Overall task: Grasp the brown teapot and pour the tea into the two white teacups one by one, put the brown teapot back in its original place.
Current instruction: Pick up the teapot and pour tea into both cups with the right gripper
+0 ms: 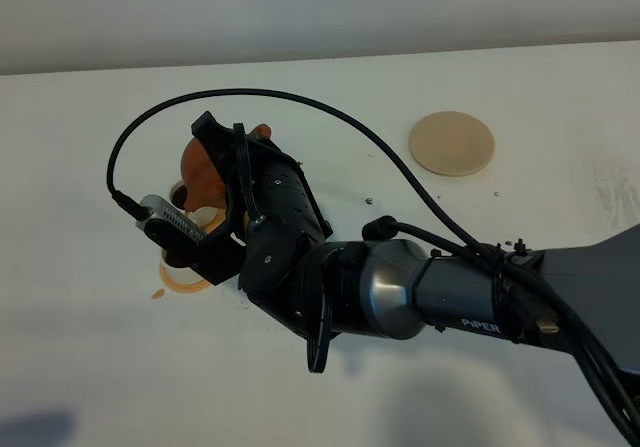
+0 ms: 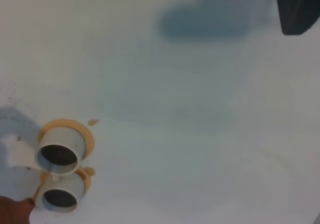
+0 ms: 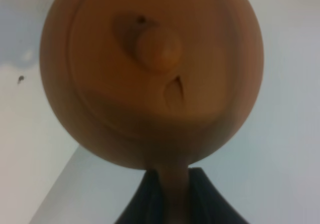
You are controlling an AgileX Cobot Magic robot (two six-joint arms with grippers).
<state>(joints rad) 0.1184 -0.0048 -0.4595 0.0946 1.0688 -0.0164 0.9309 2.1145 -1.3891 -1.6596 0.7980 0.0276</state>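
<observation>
Over the white table (image 1: 90, 367), the high view shows the right arm (image 1: 430, 297) reaching across to the left side. Its gripper (image 1: 215, 182) carries the teapot (image 1: 202, 170), which shows only in part past the black wrist and the grey camera (image 1: 170, 223). Just below the teapot, orange saucer (image 1: 185, 282) rims peek out from under the arm (the cups themselves are mostly hidden from this angle). The beige coaster (image 1: 451, 143) lies bare, well apart to the right, near the table's far edge. A black cable (image 1: 300, 102) loops above the arm.

From the left wrist view, two white cups (image 2: 59, 154) stand touching each other, each on an orange saucer, both dark inside. A brown tip of the teapot (image 2: 15, 210) sits just beside the second cup (image 2: 60, 195), at the frame's corner. A small orange speck (image 2: 93, 122) lies on the table near the first saucer. One dark piece of the left gripper (image 2: 298, 8) shows at a corner; whether it is released or clenched I cannot tell.

Close up in the right wrist view, the teapot (image 3: 150, 73) fills the frame, lid and knob (image 3: 157, 51) facing the camera. The right gripper (image 3: 170, 196) is clenched on its handle (image 3: 170, 181), dark fingers (image 3: 145, 201) on either side.
</observation>
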